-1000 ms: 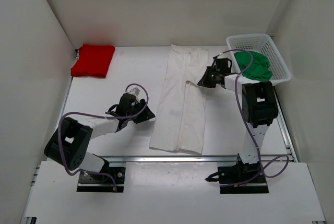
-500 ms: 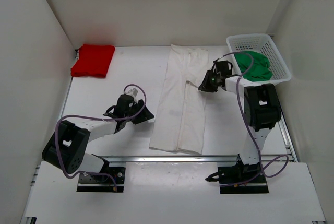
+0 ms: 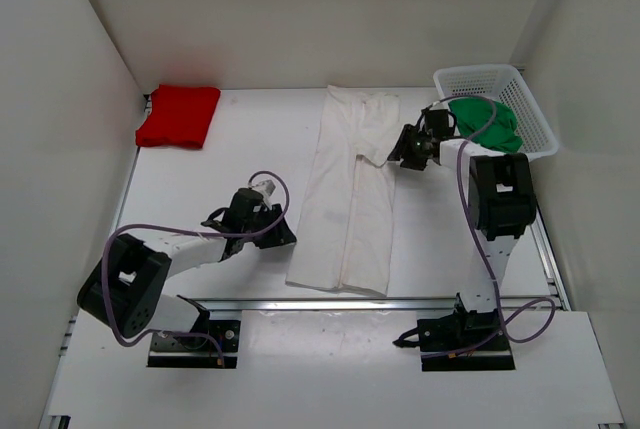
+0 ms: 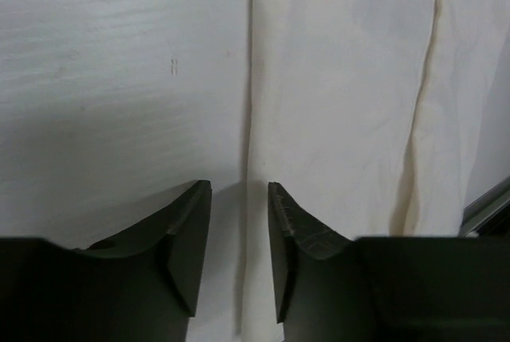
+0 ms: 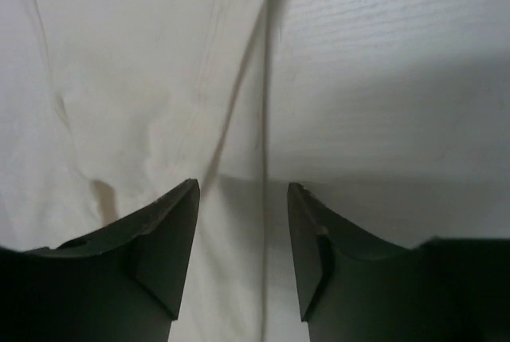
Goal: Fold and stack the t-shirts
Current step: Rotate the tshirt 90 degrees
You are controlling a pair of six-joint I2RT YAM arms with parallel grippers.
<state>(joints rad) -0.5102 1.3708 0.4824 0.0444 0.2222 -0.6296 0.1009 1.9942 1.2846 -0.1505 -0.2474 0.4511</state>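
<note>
The white t-shirt (image 3: 350,199) lies flat mid-table, folded lengthwise into a long strip. A red t-shirt (image 3: 180,115) sits folded at the back left. The green t-shirt (image 3: 487,124) is bunched in the basket. My left gripper (image 3: 287,234) is open at the white shirt's left edge. In the left wrist view that edge of the shirt (image 4: 343,79) runs between the jaws of the gripper (image 4: 239,198), unclamped. My right gripper (image 3: 397,155) is open at the shirt's right edge. The right wrist view shows the cloth (image 5: 135,79) under the gripper (image 5: 243,198), with nothing held.
A white mesh basket (image 3: 520,84) stands at the back right, close behind the right arm. White walls enclose the table on the left, back and right. A metal rail (image 3: 340,304) runs along the near edge, just past the shirt's hem.
My right gripper has gone from shut to open at the white shirt's right edge, letting the cloth go. The left gripper has drifted slightly toward the near edge, still open.
</note>
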